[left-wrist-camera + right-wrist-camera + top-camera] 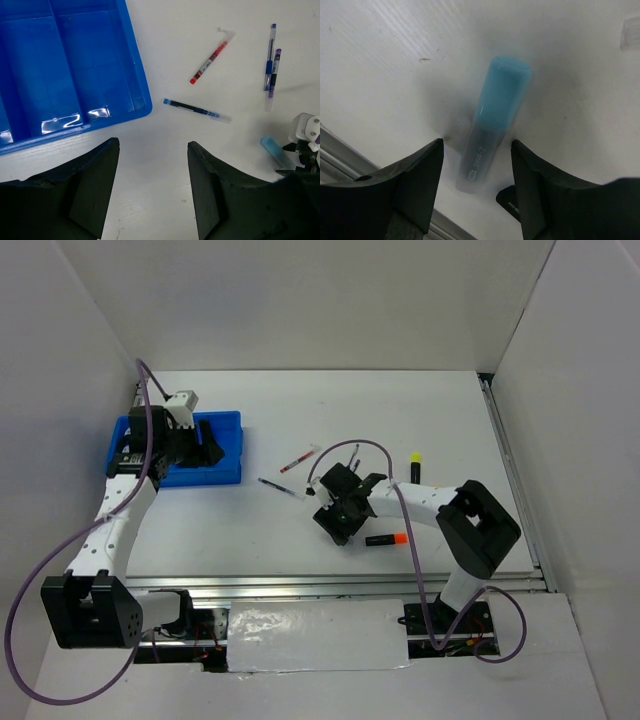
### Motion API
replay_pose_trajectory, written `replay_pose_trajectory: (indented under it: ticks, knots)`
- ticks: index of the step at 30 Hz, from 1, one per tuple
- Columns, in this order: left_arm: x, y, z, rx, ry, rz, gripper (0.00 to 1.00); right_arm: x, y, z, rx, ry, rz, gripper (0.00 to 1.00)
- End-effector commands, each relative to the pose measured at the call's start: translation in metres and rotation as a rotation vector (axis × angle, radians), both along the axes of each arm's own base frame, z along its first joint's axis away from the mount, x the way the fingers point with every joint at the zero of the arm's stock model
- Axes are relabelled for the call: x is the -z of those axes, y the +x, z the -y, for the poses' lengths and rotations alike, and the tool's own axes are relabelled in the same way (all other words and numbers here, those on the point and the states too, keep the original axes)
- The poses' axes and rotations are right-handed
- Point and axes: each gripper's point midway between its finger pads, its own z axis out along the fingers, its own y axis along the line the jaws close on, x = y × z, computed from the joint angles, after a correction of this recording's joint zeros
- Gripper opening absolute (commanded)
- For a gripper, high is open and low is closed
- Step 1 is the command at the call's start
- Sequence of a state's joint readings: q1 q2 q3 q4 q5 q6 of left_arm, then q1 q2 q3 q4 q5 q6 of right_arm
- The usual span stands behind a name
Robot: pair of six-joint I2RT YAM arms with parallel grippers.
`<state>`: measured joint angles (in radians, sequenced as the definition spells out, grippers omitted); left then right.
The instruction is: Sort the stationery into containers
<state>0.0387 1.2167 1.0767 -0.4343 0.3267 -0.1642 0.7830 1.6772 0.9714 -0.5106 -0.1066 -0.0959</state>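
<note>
Both half-open, empty: our left gripper [153, 146]; our right gripper [477, 144] astride the pale blue bar [500, 97], lengthwise, cap end outward.

Light was bright and even; glare streaked the blue tray [136, 75], and the pale blue bar [495, 125] was blurred.

Left black two-finger pincer [153, 150] hangs, jaws parted; right black pincer [477, 147] points down, jaws parted too.
</note>
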Motion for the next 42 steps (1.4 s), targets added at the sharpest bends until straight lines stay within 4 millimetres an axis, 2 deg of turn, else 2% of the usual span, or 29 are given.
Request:
replay_pose_trajectory:
  ticks: [1, 2, 7, 9, 12, 13, 15, 16, 17, 18, 19, 20, 21, 23, 24, 27, 33, 37, 42]
  knots:
    - [-0.009, 0.003, -0.003, -0.02, -0.018, 0.059, 0.69, -0.003, 0.014, -0.011, 0.017, 0.011, 0.041, 0.62]
    - [-0.014, 0.004, -0.003, -0.022, -0.02, 0.086, 0.69, -0.001, 0.013, -0.011, 0.015, 0.008, 0.038, 0.57]
    - [-0.012, 0.002, 0.001, -0.01, -0.052, 0.1, 0.69, 0.002, 0.011, -0.014, 0.001, 0.021, 0.023, 0.37]
    - [-0.007, 0.0, 0.004, -0.009, -0.08, 0.088, 0.7, -0.006, 0.012, -0.02, -0.011, 0.06, 0.036, 0.29]
    - [-0.009, -0.002, 0.013, 0.008, -0.135, 0.087, 0.71, -0.035, 0.02, -0.032, -0.004, 0.186, 0.051, 0.15]
    - [-0.009, -0.004, 0.017, 0.012, -0.162, 0.079, 0.71, -0.054, 0.025, -0.039, -0.003, 0.246, 0.076, 0.11]
    - [-0.014, -0.006, 0.029, 0.052, -0.21, 0.088, 0.71, -0.078, 0.026, -0.05, -0.012, 0.332, 0.076, 0.04]
    - [-0.016, -0.007, 0.037, 0.07, -0.241, 0.084, 0.71, -0.101, 0.034, -0.055, -0.011, 0.389, 0.108, 0.02]
    - [-0.016, -0.008, 0.042, 0.091, -0.261, 0.09, 0.71, -0.114, 0.033, -0.061, -0.027, 0.437, 0.103, 0.01]
    - [-0.02, -0.012, 0.053, 0.138, -0.293, 0.093, 0.71, -0.123, 0.033, -0.064, -0.023, 0.468, 0.1, 0.0]
    - [-0.018, -0.016, 0.062, 0.164, -0.325, 0.078, 0.71, -0.142, 0.039, -0.068, -0.023, 0.521, 0.127, 0.0]
    - [-0.02, -0.018, 0.065, 0.182, -0.343, 0.083, 0.71, -0.153, 0.039, -0.071, -0.031, 0.557, 0.126, 0.0]
    - [-0.024, -0.022, 0.081, 0.247, -0.371, 0.092, 0.71, -0.163, 0.036, -0.075, -0.052, 0.601, 0.111, 0.0]
    - [-0.024, -0.029, 0.094, 0.287, -0.423, 0.072, 0.73, -0.184, 0.037, -0.081, -0.032, 0.676, 0.095, 0.0]
    - [-0.031, -0.033, 0.105, 0.329, -0.474, 0.073, 0.75, -0.198, 0.036, -0.084, -0.045, 0.716, 0.091, 0.0]
    - [-0.041, -0.038, 0.119, 0.371, -0.561, 0.073, 0.77, -0.215, 0.039, -0.091, -0.029, 0.781, 0.076, 0.0]
    - [-0.052, -0.035, 0.136, 0.38, -0.601, 0.062, 0.77, -0.227, 0.047, -0.1, 0.051, 0.841, 0.012, 0.0]
    - [-0.05, -0.033, 0.141, 0.36, -0.605, 0.038, 0.76, -0.225, 0.055, -0.103, 0.145, 0.85, -0.027, 0.0]
    - [-0.043, -0.031, 0.15, 0.34, -0.55, 0.008, 0.74, -0.225, 0.065, -0.113, 0.19, 0.806, 0.018, 0.0]
